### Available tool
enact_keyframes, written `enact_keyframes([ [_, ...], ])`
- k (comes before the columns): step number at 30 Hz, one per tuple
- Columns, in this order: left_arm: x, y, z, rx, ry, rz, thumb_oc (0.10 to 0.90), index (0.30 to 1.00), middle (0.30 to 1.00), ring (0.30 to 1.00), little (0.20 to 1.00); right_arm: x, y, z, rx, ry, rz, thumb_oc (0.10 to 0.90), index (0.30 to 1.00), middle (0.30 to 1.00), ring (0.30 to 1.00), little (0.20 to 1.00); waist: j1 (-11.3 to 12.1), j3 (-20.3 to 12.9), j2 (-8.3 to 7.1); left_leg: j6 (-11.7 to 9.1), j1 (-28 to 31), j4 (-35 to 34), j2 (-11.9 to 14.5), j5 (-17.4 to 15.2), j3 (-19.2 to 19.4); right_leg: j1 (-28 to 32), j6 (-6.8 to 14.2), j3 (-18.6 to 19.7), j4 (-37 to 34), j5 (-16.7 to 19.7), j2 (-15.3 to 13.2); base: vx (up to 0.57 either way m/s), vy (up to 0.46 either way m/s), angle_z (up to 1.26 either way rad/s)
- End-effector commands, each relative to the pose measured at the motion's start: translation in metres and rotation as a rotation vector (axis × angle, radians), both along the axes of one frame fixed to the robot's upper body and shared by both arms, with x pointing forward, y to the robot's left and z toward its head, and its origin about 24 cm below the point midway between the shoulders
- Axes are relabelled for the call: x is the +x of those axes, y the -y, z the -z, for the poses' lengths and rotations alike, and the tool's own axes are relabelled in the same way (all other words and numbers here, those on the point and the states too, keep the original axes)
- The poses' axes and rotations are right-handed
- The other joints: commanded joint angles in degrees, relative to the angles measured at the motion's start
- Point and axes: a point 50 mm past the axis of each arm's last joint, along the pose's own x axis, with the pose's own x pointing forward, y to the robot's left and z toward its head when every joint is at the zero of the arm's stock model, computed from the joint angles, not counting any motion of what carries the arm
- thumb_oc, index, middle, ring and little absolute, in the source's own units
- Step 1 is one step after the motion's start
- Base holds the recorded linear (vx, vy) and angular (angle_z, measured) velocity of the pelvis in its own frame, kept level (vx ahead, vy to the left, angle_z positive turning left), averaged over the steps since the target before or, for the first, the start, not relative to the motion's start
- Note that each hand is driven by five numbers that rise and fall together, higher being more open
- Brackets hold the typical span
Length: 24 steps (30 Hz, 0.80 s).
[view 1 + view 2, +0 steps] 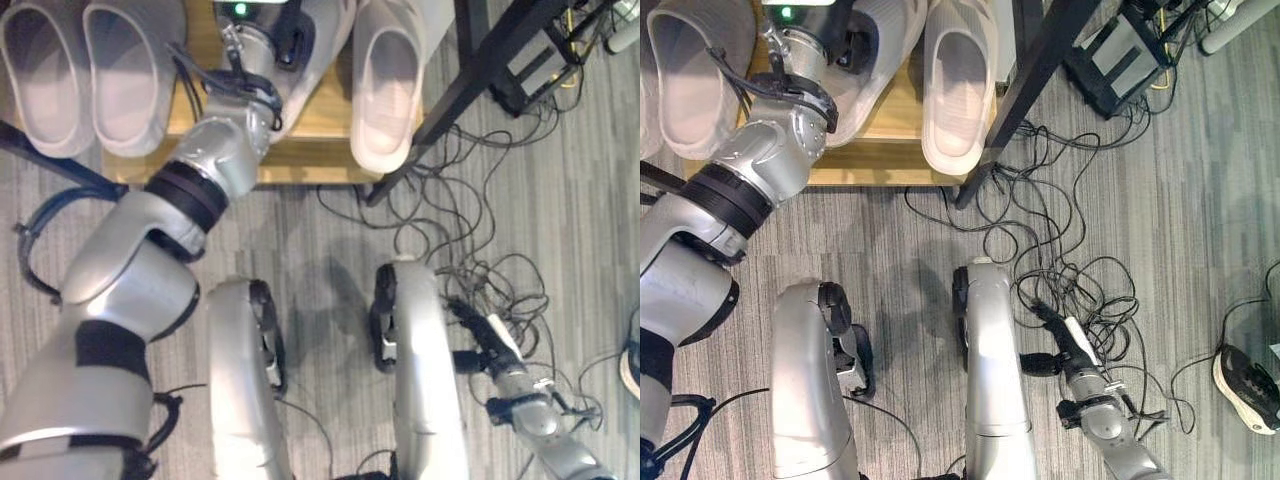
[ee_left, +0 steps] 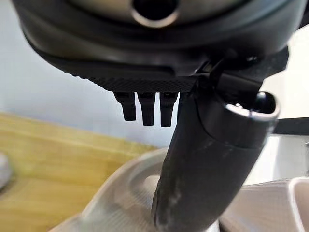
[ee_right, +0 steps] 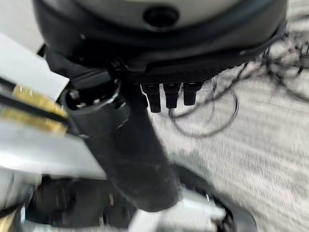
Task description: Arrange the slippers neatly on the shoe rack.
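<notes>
A wooden shoe rack (image 1: 310, 160) runs along the far edge of the view. Two pale slippers (image 1: 40, 70) (image 1: 125, 70) lie side by side on its left part. A third slipper (image 1: 385, 85) lies on the right end, heel pointing towards me. My left hand (image 1: 290, 42) reaches over the rack onto a fourth slipper (image 1: 885, 55), which sits tilted beside the third. In the left wrist view the thumb (image 2: 203, 159) lies against this slipper's upper (image 2: 125, 193) while the fingers (image 2: 145, 108) stay straight. My right hand (image 1: 1105, 415) hangs low over the floor, fingers (image 3: 169, 94) relaxed and holding nothing.
A black table leg (image 1: 465, 75) slants down next to the rack's right end. A tangle of black cables (image 1: 450, 230) spreads over the grey carpet to the right. A dark shoe (image 1: 1245, 385) lies at the far right, and a black box (image 1: 1110, 55) sits under the table.
</notes>
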Motion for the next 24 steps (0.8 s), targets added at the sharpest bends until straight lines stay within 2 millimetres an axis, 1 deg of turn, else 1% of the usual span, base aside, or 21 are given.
enact_keyframes([
  [1,-0.025,0.01,-0.078,-0.005,0.2,0.026,0.8,0.9,0.9,0.9,0.9,0.006,0.005,-0.031,-0.011,0.147,-0.01,0.8,0.9,0.9,0.9,0.9,0.5,-1.2,0.47,3.7,3.6,2.3,-0.7,-3.8,-7.7,3.7,-4.8,2.6,2.0,-1.6,-1.5,-0.03,-0.062,0.13],
  [4,-0.026,0.017,-0.082,-0.012,0.195,0.057,0.8,0.9,0.9,0.9,0.9,0.003,0.002,-0.022,-0.024,0.107,-0.022,0.8,0.9,0.9,0.9,0.9,0.5,-1.2,0.16,3.4,3.6,1.9,-1.3,-3.4,-7.2,3.7,-5.3,3.5,3.2,-2.3,-1.7,-0.04,-0.056,0.17],
  [9,-0.029,0.028,-0.084,-0.011,0.197,0.109,0.8,0.9,0.9,0.9,0.9,-0.001,0.001,-0.013,-0.013,0.06,-0.029,0.8,0.9,0.9,0.9,0.9,0.8,-1.2,-0.51,2.9,3.6,0.7,-2.1,-2.6,-6.7,3.7,-5.8,5.2,3.9,-2.5,-1.8,-0.04,-0.047,0.14],
  [14,-0.035,0.037,-0.089,-0.022,0.223,0.16,0.8,0.9,0.9,0.9,0.9,-0.003,-0.002,-0.007,-0.001,0.027,-0.047,0.8,0.9,0.9,0.9,0.9,1.5,-1.2,-0.62,2.7,3.6,0.3,-2.5,-2.6,-7.0,3.7,-6.0,5.6,4.9,-3.2,-1.9,-0.02,-0.021,0.1],
  [18,-0.035,0.037,-0.087,-0.028,0.213,0.175,0.8,0.9,0.9,0.9,0.9,-0.005,-0.002,-0.005,0.008,0.015,-0.045,0.8,0.9,0.9,0.9,0.9,1.8,-1.2,-0.65,2.5,3.6,0.8,-2.5,-2.8,-7.3,3.7,-6.0,5.8,5.6,-3.2,-1.9,0.0,-0.004,0.02],
  [21,-0.031,0.037,-0.082,-0.075,0.171,0.193,0.8,0.9,0.9,0.9,0.9,-0.005,-0.004,-0.002,0.017,-0.003,-0.047,0.8,0.9,0.9,0.9,0.9,2.1,-1.2,-0.82,2.4,3.6,1.3,-2.6,-3.1,-7.4,3.7,-5.9,6.1,6.4,-3.3,-1.9,0.0,-0.013,0.01],
  [24,-0.029,0.031,-0.081,-0.085,0.154,0.174,0.8,0.9,0.9,0.9,0.9,-0.003,-0.006,0.003,0.012,-0.029,-0.06,0.8,0.9,0.9,0.9,0.9,2.6,-1.2,-0.7,2.0,3.6,2.3,-2.8,-3.4,-7.9,3.7,-6.0,6.4,7.9,-3.5,-1.7,0.02,-0.024,0.04],
])
